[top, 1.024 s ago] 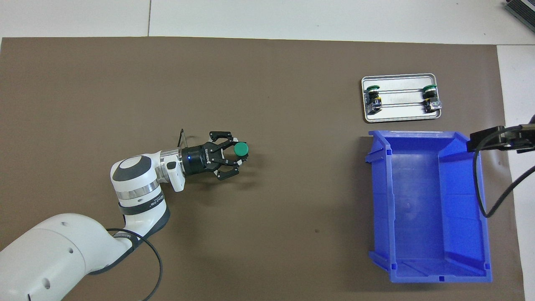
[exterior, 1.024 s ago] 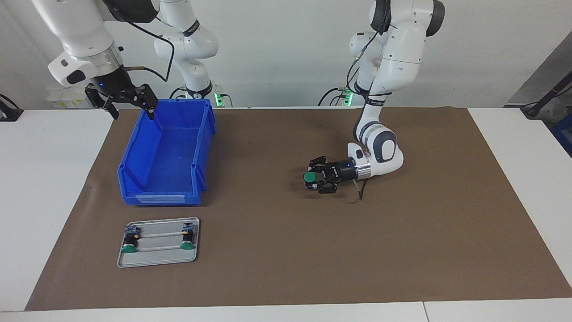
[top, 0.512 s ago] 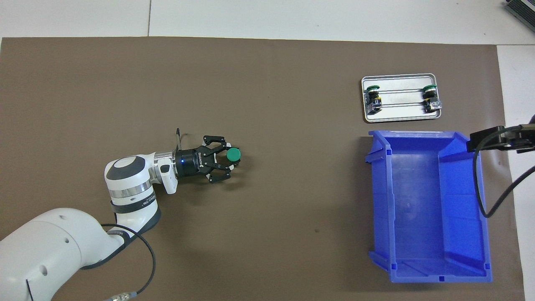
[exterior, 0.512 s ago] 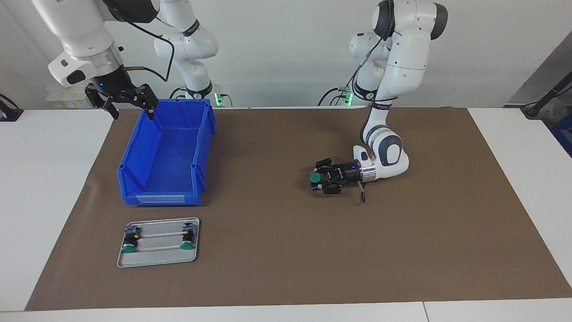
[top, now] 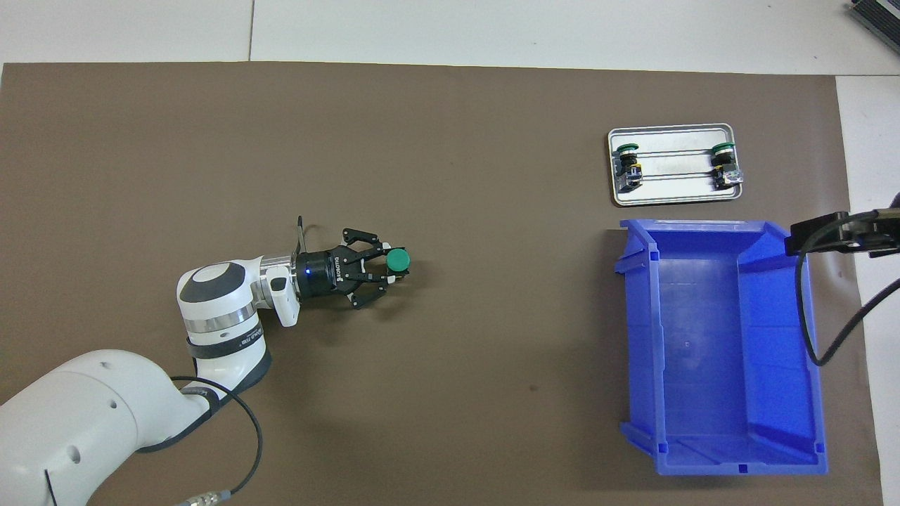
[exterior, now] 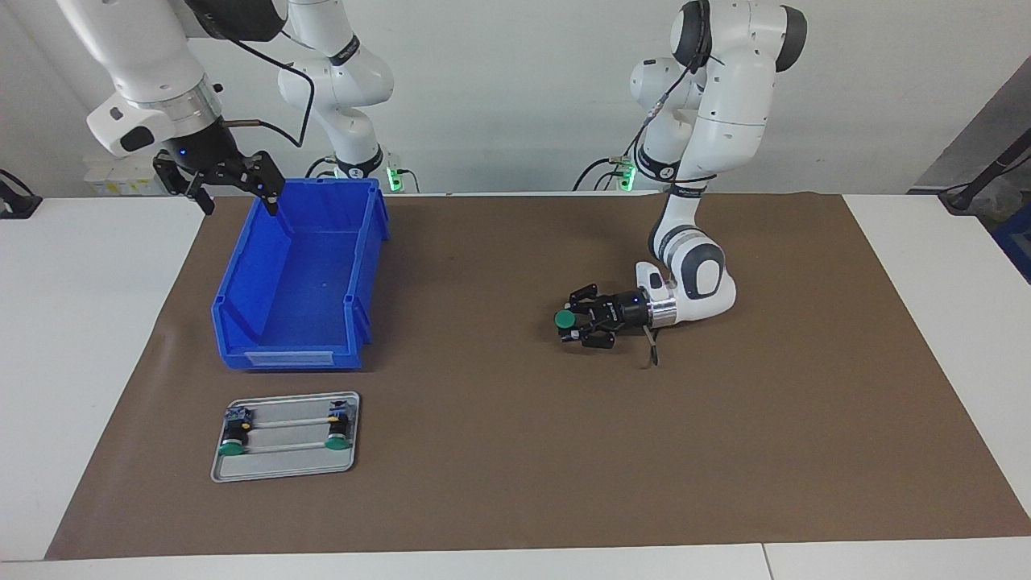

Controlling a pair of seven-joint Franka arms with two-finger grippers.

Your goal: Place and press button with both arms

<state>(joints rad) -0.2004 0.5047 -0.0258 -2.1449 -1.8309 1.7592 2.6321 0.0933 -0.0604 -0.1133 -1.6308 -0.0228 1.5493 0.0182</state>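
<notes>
Left gripper (exterior: 573,326) low over mat (exterior: 515,451), well apart from bin (exterior: 298,266), clasps button (exterior: 565,320); right gripper (exterior: 233,184) open, waiting. Risk: button topples on release.

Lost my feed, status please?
Left gripper low over mat, around button. Right gripper open over blue bin rim, waiting. Nothing in the way.

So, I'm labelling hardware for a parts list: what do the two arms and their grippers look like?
Both arms are glossy white jointed segments with dark grey joint caps and silver wrist rings. Both grippers are black, skeletal linkages; the left gripper shows a small blue light. Black cables trail along both arms.
</notes>
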